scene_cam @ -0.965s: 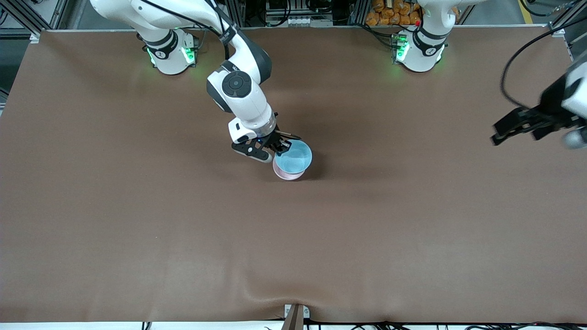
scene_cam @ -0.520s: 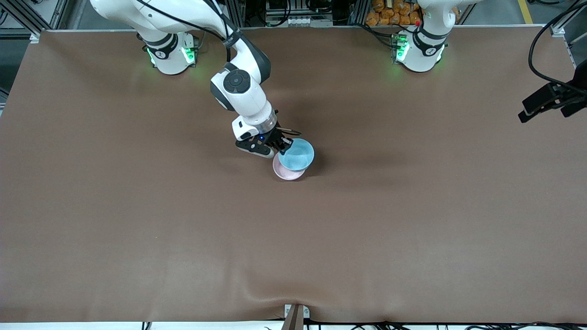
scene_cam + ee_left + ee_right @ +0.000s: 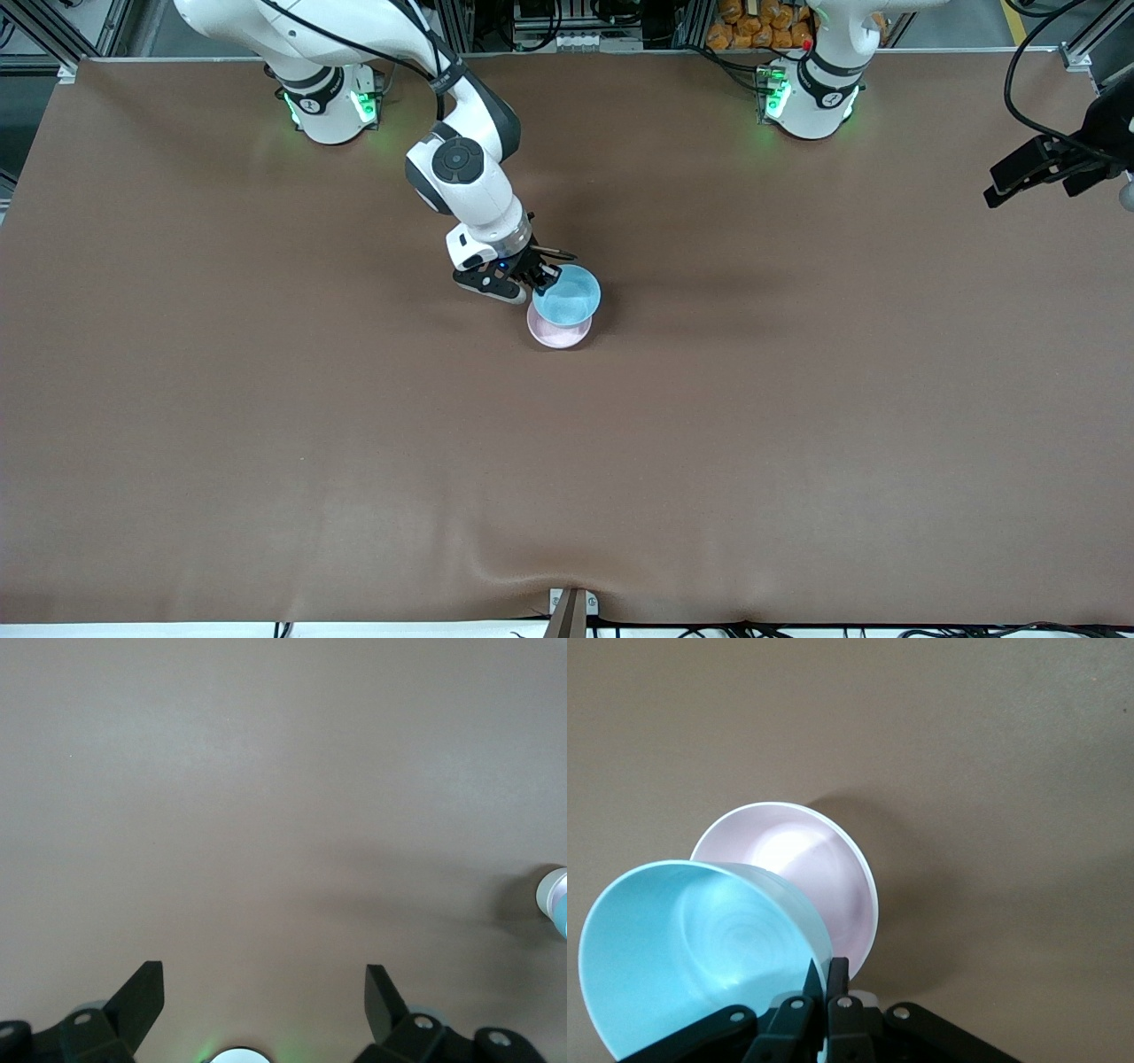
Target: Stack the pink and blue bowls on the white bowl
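Note:
My right gripper [image 3: 547, 279] is shut on the rim of the light blue bowl [image 3: 568, 296] and holds it tilted, partly over the pale pink bowl [image 3: 558, 331], which sits mid-table. In the right wrist view the fingers [image 3: 840, 979] pinch the blue bowl's [image 3: 691, 948] wall, with the pink bowl [image 3: 819, 873] just past it. The white bowl does not show; I cannot tell if it lies under the pink one. My left gripper [image 3: 1032, 177] is open and empty, up over the left arm's end of the table. It also shows in the left wrist view [image 3: 263, 979].
The brown table cover [image 3: 797, 425] is bare around the bowls. The left wrist view shows the bowls small at its edge [image 3: 555, 897].
The right gripper has lowered and tilted the blue bowl slightly, so more of the pink bowl shows. The left gripper has drawn back toward its end of the table.

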